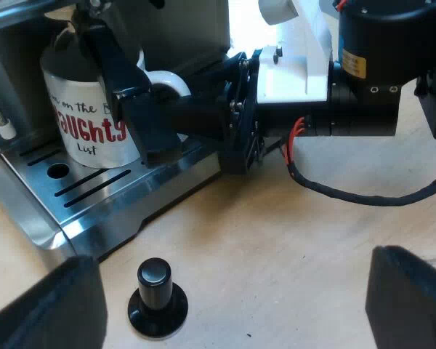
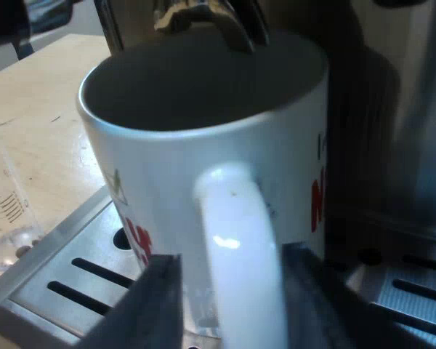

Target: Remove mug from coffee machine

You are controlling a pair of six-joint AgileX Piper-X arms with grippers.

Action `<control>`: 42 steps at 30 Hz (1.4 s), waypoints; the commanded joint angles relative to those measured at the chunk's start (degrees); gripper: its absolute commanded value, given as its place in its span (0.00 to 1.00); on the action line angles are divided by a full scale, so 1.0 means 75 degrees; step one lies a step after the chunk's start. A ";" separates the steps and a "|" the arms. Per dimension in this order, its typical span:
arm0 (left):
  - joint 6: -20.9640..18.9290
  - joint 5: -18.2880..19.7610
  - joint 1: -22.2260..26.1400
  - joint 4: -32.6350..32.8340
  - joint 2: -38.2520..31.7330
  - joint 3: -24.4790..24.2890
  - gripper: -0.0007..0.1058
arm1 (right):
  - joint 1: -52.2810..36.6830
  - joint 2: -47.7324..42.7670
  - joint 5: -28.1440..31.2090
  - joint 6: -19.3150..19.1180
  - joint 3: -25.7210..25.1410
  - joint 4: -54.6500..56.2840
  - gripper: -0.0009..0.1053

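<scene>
Mug (image 1: 87, 123) stood upright on the drip tray (image 1: 109, 193) of the espresso machine (image 1: 29, 196), red lettering outward, with a metal spout (image 2: 203, 18) right over its mouth. As far as you could see, its base sat flat on the slotted steel — not lifted.

Your right claw (image 1: 142, 120) was at the mug's handle (image 2: 240, 254), set to either side of it. You could not tell whether it pressed the handle or merely bracketed it.

Your left claw (image 1: 225, 313) hung released, spread wide and holding nothing, over the tabletop (image 1: 276, 240) just off the machine's front. The tamper (image 1: 154, 298) with the black knob stood upright on the tabletop near the tray's edge, not touching it. A measuring glass (image 2: 7, 211) stood on the tabletop just beside the tray.

Progress, as judged: the reach to the handle looked complete, but the grip was unconfirmed. What remained was to secure the handle, raise the mug off the tray, draw it out from under the spout and set it on the tabletop. That put the task in its early part, with the removal itself not yet done.

Caution: headroom under the spout looked slight — a low draw-out would likely be safer than a tall lift. The tamper and the glass both sat near the way out.
</scene>
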 commanded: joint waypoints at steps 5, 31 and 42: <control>0.0007 0.0048 -0.0020 -0.0081 0.0008 -0.0037 0.82 | -0.0009 0.0028 0.0061 -0.0070 -0.0038 -0.0111 0.28; 0.0007 0.0048 -0.0020 -0.0081 0.0008 -0.0037 0.82 | 0.0007 0.0028 0.0061 -0.0070 -0.0038 -0.0111 0.01; 0.0007 0.0048 -0.0020 -0.0081 0.0008 -0.0037 0.82 | 0.0261 -0.0085 0.0052 -0.0070 -0.0038 -0.0111 0.01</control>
